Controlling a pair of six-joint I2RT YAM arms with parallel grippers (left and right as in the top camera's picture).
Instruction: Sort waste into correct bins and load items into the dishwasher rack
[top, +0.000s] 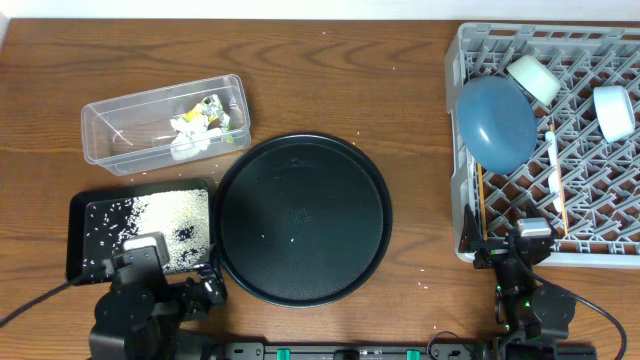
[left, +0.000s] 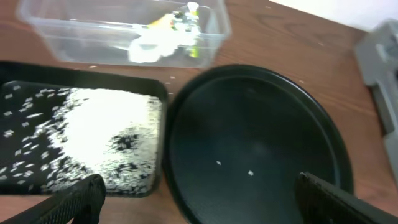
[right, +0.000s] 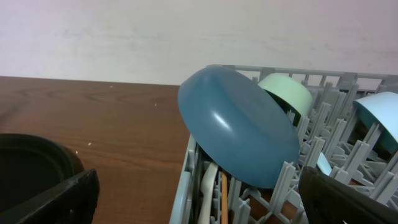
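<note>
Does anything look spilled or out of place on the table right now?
Yes, slightly: a few stray white grains sit on the round black tray, away from the rest in the flat black tray. A couple more speck the wooden table. Otherwise nothing looks askew.

Open table (top: 420, 150) beside round tray (top: 300, 218), blue bowl (top: 497, 122) crowding rack (top: 462, 215)

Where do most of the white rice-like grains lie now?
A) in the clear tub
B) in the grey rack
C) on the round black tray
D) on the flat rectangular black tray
D: the grains form a white heap on the rectangular black tray; the round black tray holds only a few specks.
</note>
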